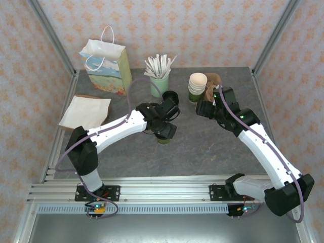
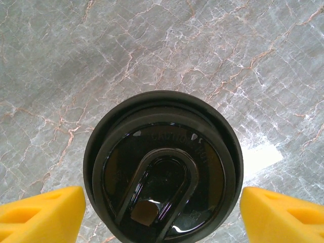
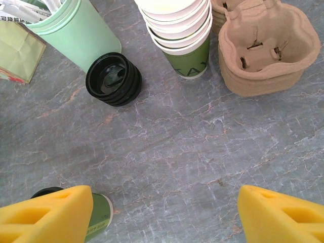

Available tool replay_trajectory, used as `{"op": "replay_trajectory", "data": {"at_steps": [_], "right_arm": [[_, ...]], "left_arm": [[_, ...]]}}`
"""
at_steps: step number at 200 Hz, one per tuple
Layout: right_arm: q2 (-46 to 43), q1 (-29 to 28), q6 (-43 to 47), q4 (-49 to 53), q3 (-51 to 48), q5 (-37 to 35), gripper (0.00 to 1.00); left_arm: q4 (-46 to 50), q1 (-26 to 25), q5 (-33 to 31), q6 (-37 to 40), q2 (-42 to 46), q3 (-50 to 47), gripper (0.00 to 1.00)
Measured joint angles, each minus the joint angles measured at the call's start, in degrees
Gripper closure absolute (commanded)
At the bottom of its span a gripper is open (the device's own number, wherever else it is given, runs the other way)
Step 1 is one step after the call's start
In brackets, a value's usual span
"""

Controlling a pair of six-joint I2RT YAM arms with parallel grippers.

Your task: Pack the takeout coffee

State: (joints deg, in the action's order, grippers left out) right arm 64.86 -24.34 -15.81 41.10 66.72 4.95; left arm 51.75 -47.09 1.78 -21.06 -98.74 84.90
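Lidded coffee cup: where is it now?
Top view: the coffee cup stands mid-table under the left hand, between its open fingers, in front of the black lids.

Along the back of the table (image 1: 202, 152), left to right: upright gift bag (image 1: 106, 66), mug of sticks (image 1: 159, 83), stack of lids (image 3: 114, 79) just in front and right of the mug, stack of paper cups (image 3: 179, 38), then cup carrier (image 3: 266, 48) just beside the cups. In front of the gift bag, by the left edge, a flat paper bag (image 1: 86, 112). Near the middle, well in front of the lids, the takeout coffee (image 1: 164, 139), upright, directly beneath the left gripper (image 2: 161, 215), one of the fingers (image 2: 40, 215) to each side of its lid (image 2: 163, 169), apart from it. In front of cups and carrier, the right gripper (image 3: 162, 215), over bare table.
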Motion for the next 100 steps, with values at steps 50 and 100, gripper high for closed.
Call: {"op": "replay_trajectory", "data": {"at_steps": [50, 100], "right_arm": [[0.0, 0.0, 0.0, 0.0, 0.0, 0.0, 0.24], [0.0, 0.0, 0.0, 0.0, 0.0, 0.0, 0.24]], "left_arm": [[-0.1, 0.4, 1.2, 0.0, -0.9, -0.5, 0.20], [-0.1, 0.4, 1.9, 0.1, -1.5, -1.0, 0.27]]}}
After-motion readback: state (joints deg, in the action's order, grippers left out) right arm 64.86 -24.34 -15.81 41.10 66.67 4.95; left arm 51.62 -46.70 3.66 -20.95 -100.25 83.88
